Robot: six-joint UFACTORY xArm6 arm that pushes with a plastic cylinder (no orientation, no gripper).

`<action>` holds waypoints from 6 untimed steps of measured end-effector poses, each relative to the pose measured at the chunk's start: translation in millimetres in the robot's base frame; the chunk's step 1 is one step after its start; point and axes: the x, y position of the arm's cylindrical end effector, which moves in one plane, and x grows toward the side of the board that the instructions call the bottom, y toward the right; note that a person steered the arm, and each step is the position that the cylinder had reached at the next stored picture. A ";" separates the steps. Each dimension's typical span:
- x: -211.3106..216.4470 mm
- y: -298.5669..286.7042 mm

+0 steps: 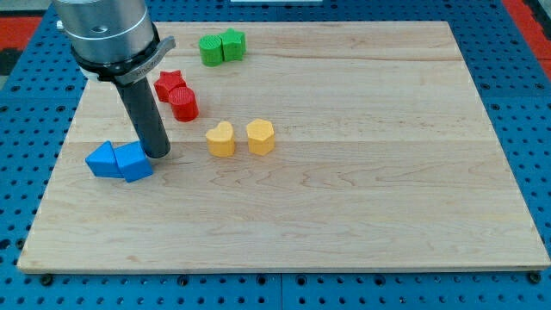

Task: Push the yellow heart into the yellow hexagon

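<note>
The yellow heart (pixel 221 139) lies on the wooden board left of centre. The yellow hexagon (pixel 261 136) lies just to its right, with a narrow gap between them. My tip (pixel 158 153) rests on the board to the left of the heart, about a block's width or two away. It sits right beside the upper right edge of two blue blocks (pixel 120 160).
A red star (pixel 170 83) and a red cylinder (pixel 184 103) lie above the tip and heart. Two green blocks (pixel 222 46) sit near the top edge. The wooden board (pixel 344 198) sits on a blue perforated table.
</note>
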 end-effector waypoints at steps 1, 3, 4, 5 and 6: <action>14.0 16.5; -8.8 92.9; 0.2 37.6; -28.6 56.8; -31.4 57.9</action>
